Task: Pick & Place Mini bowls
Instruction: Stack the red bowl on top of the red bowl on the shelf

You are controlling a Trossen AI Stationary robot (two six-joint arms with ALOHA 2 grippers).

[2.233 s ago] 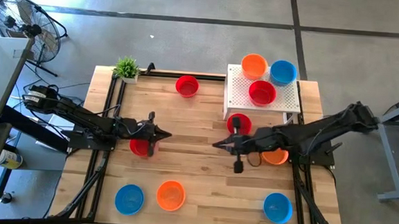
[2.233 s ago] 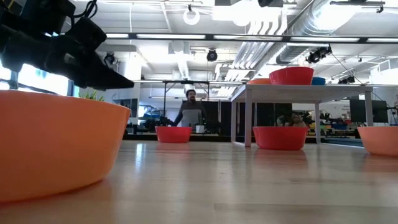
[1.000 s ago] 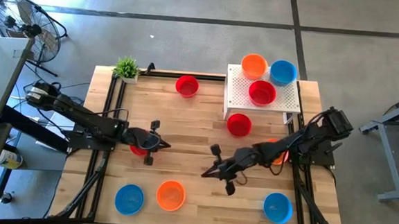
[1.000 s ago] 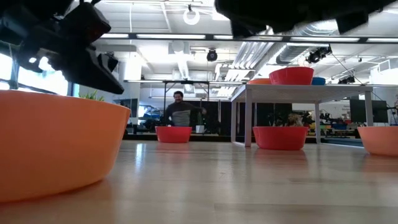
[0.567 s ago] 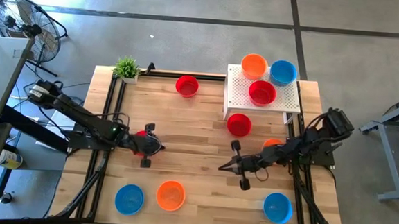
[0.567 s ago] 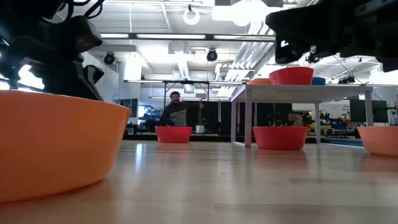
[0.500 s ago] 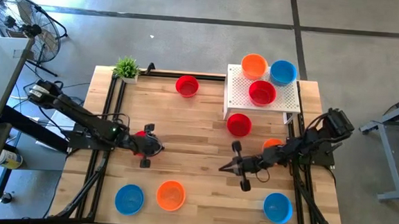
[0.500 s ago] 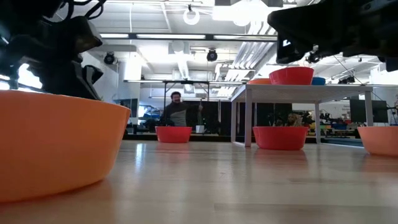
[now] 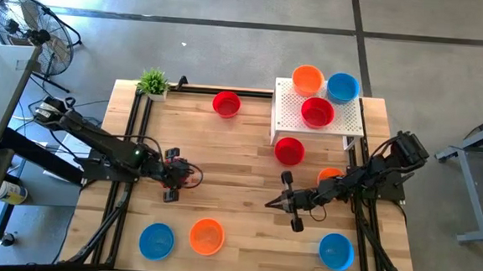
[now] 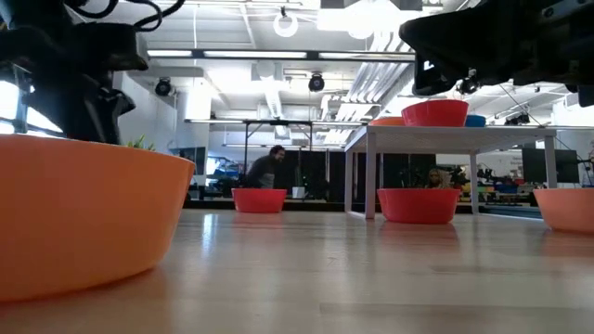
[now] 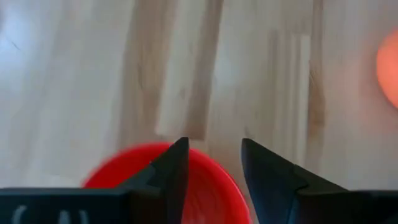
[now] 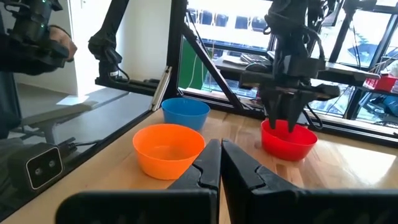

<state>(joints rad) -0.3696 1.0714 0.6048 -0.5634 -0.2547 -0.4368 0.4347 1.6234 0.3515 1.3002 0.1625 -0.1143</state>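
Note:
A red mini bowl (image 12: pixel 289 142) sits on its base on the wooden table, left of the middle. My left gripper (image 9: pixel 187 175) hangs steeply over it, open. In the left wrist view its fingers (image 11: pixel 176 169) stand above the bowl's (image 11: pixel 205 194) far rim. My right gripper (image 9: pixel 271 203) is shut and empty. It points level toward the table's left, right of the middle. Its shut fingers (image 12: pixel 219 163) face an orange bowl (image 12: pixel 169 149), a blue bowl (image 12: pixel 185 114) and the red one. My left gripper stands open, pointing down at the red bowl's rim (image 12: pixel 281 127). Its fingertips reach about rim height. Whether a finger touches the bowl I cannot tell.
A white perforated stand (image 9: pixel 340 125) at the back right carries orange (image 9: pixel 307 78), blue (image 9: pixel 343 87) and red (image 9: pixel 317 111) bowls. Loose bowls: red (image 9: pixel 226 103), red (image 9: pixel 289 150), red, orange (image 9: pixel 207 236), orange, blue (image 9: pixel 157 240), blue (image 9: pixel 335 250). A plant (image 9: pixel 153 83) stands at the back left.
My left gripper has tipped steeply downward over the red bowl, rolled a little and opened. My right gripper moved toward the table's front edge, sank and levelled out, then held still. The bowls have stayed in place.

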